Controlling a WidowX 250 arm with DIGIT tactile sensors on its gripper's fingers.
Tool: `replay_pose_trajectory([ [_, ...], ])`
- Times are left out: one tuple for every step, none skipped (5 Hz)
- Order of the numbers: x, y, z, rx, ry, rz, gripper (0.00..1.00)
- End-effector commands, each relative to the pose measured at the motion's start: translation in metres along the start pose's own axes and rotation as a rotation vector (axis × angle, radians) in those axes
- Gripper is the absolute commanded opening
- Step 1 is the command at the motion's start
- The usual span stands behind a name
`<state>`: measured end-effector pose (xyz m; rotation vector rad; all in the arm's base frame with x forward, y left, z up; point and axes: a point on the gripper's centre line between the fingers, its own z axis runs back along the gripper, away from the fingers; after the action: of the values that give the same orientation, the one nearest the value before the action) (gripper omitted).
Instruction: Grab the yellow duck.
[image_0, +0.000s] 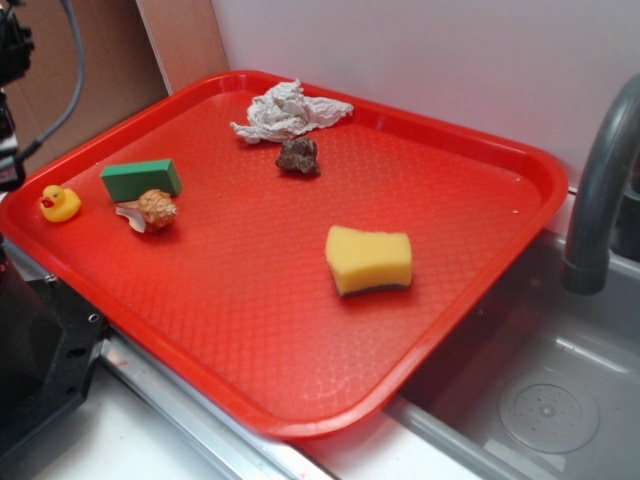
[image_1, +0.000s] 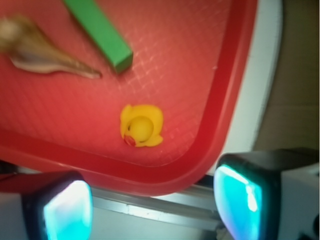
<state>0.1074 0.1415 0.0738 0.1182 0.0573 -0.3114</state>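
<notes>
Approach step: lining up over the duck, nothing gripped yet.

My gripper (image_1: 152, 210) hangs above the tray's corner with its jaws spread wide and empty, the 2 fingers (image_1: 67, 210) glowing teal at the bottom of the wrist view. The yellow duck (image_1: 141, 125) sits upright on the red tray (image_1: 220, 100), in the corner close to the rim, its beak pointing toward the tray edge nearest me. The green block (image_1: 100, 31) and the shell (image_1: 35, 50) lie just beyond it, apart from it. In the exterior view the duck (image_0: 59, 204) is at the tray's far left, well away from the yellow sponge (image_0: 369, 260). As I judge it, I need to shift forward so the duck falls between my fingers, then descend and close without catching the raised rim.
</notes>
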Motion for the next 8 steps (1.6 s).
replay_pose_trajectory([
  [0.022,0.011,-0.035,-0.040,-0.080,-0.056,1.00],
  [0.025,0.006,-0.052,-0.072,-0.077,-0.068,1.00],
  [0.015,-0.004,-0.068,-0.092,-0.028,-0.055,1.00],
  [0.016,-0.004,-0.066,-0.086,-0.029,-0.026,0.00],
  [0.020,-0.007,-0.057,-0.066,-0.065,0.000,0.00],
  [0.035,-0.018,-0.010,0.025,-0.099,0.052,0.00],
  [0.080,-0.049,0.048,0.070,-0.181,0.104,0.00],
  [0.087,-0.085,0.105,0.065,-0.203,0.230,0.00],
])
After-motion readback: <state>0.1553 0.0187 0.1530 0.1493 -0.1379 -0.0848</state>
